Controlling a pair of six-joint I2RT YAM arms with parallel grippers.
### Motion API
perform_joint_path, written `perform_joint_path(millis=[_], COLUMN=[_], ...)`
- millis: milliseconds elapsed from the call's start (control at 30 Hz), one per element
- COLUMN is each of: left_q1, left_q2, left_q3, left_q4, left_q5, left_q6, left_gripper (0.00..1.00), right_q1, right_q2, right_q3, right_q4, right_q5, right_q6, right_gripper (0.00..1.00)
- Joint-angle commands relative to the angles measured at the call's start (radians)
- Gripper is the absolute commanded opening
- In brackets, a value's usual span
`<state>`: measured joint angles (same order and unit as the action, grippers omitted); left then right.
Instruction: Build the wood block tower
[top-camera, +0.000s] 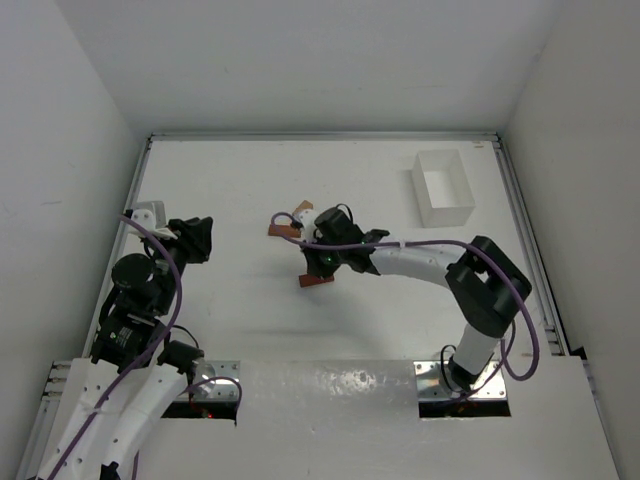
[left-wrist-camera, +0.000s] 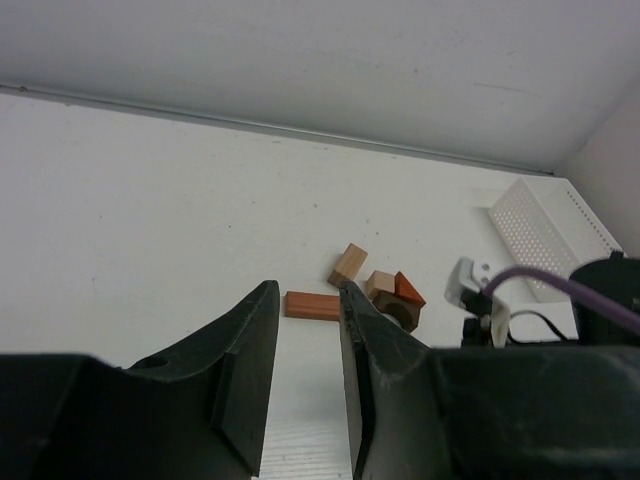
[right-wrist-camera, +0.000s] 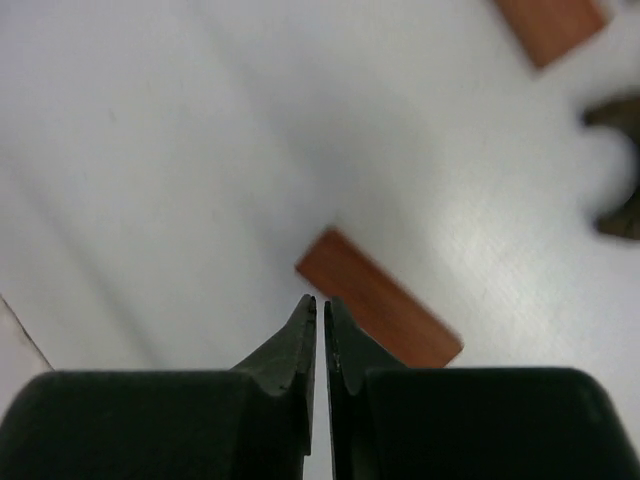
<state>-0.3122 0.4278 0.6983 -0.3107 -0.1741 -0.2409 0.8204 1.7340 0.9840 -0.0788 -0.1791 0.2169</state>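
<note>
A reddish-brown bar (top-camera: 316, 281) lies flat on the white table and shows just beyond my right fingertips in the right wrist view (right-wrist-camera: 380, 298). My right gripper (top-camera: 322, 268) (right-wrist-camera: 319, 302) hangs above it, shut and empty. A second reddish bar (top-camera: 283, 230) (left-wrist-camera: 312, 305) and a pale tan block (top-camera: 303, 206) (left-wrist-camera: 348, 265) lie further back. Next to them are a tan cube (left-wrist-camera: 379, 285), a red wedge (left-wrist-camera: 408, 290) and a dark brown arch (left-wrist-camera: 402, 314). My left gripper (top-camera: 195, 238) (left-wrist-camera: 305, 295) is open and empty, well left of the blocks.
A white box (top-camera: 443, 187) (left-wrist-camera: 545, 235) stands at the back right. Raised rails edge the table (top-camera: 220, 180) at the back and sides. The right arm (top-camera: 430, 262) stretches across the middle from the right.
</note>
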Motion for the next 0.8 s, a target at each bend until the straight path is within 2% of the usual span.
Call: perform_joint_path(millis=[0, 100, 167, 200, 300, 333, 433, 467, 567, 667, 767], left_q1=[0.015, 0.015, 0.015, 0.015, 0.015, 0.015, 0.015, 0.016, 0.016, 0.018, 0.019], left_q2=[-0.001, -0.009, -0.012, -0.014, -0.014, -0.014, -0.012, -0.012, -0.012, -0.011, -0.008], left_q3=[0.001, 0.001, 0.003, 0.003, 0.003, 0.003, 0.003, 0.003, 0.003, 0.001, 0.001], left_q4=[0.045, 0.042, 0.042, 0.041, 0.042, 0.042, 0.042, 0.042, 0.044, 0.047, 0.047], left_q5=[0.005, -0.002, -0.004, -0.005, -0.002, -0.002, -0.001, -0.001, 0.005, 0.007, 0.01], left_q6=[0.002, 0.002, 0.003, 0.005, 0.005, 0.006, 0.005, 0.005, 0.005, 0.005, 0.005], left_gripper=[0.28, 0.28, 0.29, 0.29, 0.29, 0.29, 0.29, 0.29, 0.29, 0.29, 0.29], right_q1=[-0.001, -0.02, -0.029, -0.029, -0.03, -0.03, -0.035, -0.038, -0.04, -0.04, -0.04], right_q2=[0.073, 0.206, 0.304, 0.33, 0.438, 0.464, 0.584, 0.619, 0.719, 0.776, 0.788], right_q3=[0.21, 0.37, 0.456, 0.532, 0.683, 0.715, 0.879, 0.982, 1.096, 1.13, 1.09], right_q4=[-0.008, -0.045, -0.076, -0.096, -0.137, -0.141, -0.208, -0.237, -0.274, -0.282, -0.279], right_q5=[0.035, 0.056, 0.072, 0.087, 0.159, 0.162, 0.175, 0.171, 0.171, 0.176, 0.202], right_q6=[-0.011, -0.033, -0.047, -0.053, -0.066, -0.082, -0.123, -0.122, -0.114, -0.109, -0.119], right_gripper=[0.07, 0.17, 0.27, 0.41, 0.62, 0.65, 0.67, 0.67, 0.67, 0.69, 0.69])
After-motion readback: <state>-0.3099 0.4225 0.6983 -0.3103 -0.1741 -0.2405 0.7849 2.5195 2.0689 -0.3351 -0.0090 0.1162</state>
